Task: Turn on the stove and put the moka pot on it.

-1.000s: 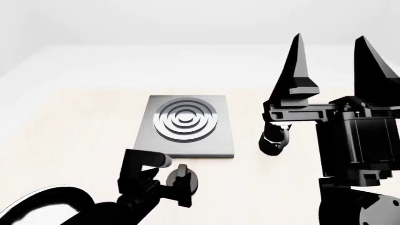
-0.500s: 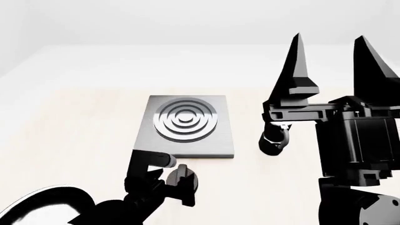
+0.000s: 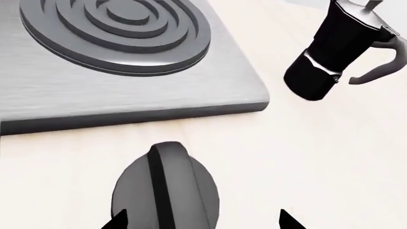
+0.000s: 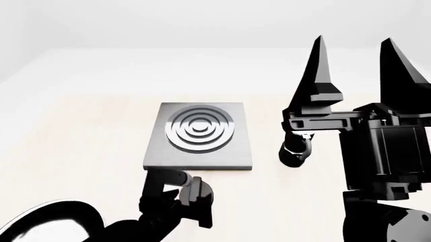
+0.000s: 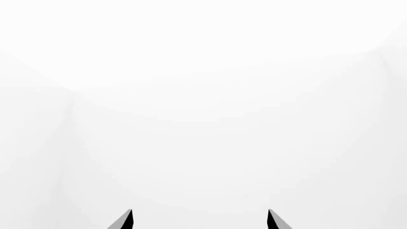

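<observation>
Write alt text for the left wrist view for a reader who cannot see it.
The round black knob with its raised ridge fills the near foreground between the two dark fingertips of the left gripper, which do not touch it. Beyond lies the grey stove with concentric rings, and the black moka pot stands on the pale table beside it.

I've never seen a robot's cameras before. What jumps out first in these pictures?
The right gripper dominates the head view: two tall black prongs raised, spread apart and holding nothing. Mid-table lies the stove, a grey plate with raised rings, and at its near edge the left gripper sits around the round black knob. The little black moka pot with its silver lid stands on the table beside the plate, half hidden behind the right arm in the head view.
</observation>
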{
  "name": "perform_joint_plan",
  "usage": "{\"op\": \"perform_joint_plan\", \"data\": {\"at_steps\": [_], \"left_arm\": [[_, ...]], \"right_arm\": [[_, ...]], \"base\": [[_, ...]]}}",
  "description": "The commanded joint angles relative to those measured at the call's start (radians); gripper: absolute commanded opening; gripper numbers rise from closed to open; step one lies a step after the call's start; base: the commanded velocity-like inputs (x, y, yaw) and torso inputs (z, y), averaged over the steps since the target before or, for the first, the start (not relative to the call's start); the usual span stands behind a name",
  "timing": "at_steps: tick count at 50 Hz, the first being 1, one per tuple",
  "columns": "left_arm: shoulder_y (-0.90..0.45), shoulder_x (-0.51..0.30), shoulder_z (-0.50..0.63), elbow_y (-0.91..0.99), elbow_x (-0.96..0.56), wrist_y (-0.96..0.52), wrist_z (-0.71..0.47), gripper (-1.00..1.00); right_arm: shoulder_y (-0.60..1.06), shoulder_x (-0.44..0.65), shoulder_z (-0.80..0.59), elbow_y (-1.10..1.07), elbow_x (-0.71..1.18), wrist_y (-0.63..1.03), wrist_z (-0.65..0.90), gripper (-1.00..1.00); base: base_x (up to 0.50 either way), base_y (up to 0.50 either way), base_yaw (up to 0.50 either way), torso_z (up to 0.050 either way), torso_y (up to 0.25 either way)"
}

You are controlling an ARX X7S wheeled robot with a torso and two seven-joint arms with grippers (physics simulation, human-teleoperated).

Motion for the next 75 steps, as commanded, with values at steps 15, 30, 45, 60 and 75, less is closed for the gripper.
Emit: {"op": "perform_joint_plan", "data": {"at_steps": [15, 30, 45, 60, 75], "left_arm": [[-0.008, -0.004, 0.042, -0.078, -0.001, 0.057, 0.006, 1.0], [-0.02, -0.005, 0.058, -0.101, -0.011, 0.071, 0.004, 1.0], [-0.024, -0.002, 0.073, -0.146, -0.016, 0.102, 0.004, 1.0], [-0.023, 0.0, 0.094, -0.15, -0.03, 0.1, -0.004, 1.0], [-0.037, 0.009, 0.122, -0.193, -0.035, 0.128, 0.002, 1.0]], "right_arm": [[-0.006, 0.011, -0.012, 0.003, 0.005, -0.018, 0.01, 1.0], [-0.008, 0.017, -0.017, 0.001, 0.011, -0.025, 0.017, 1.0], [-0.008, 0.023, -0.021, 0.004, 0.016, -0.031, 0.024, 1.0], [-0.001, 0.032, -0.019, 0.0, 0.031, -0.028, 0.034, 1.0], [-0.002, 0.034, -0.025, 0.005, 0.03, -0.037, 0.036, 1.0]], "base": [[0.0, 0.0, 0.0, 0.0, 0.0], [0.0, 0.0, 0.0, 0.0, 0.0], [0.0, 0.0, 0.0, 0.0, 0.0], [0.0, 0.0, 0.0, 0.0, 0.0], [0.0, 0.0, 0.0, 0.0, 0.0]]}}
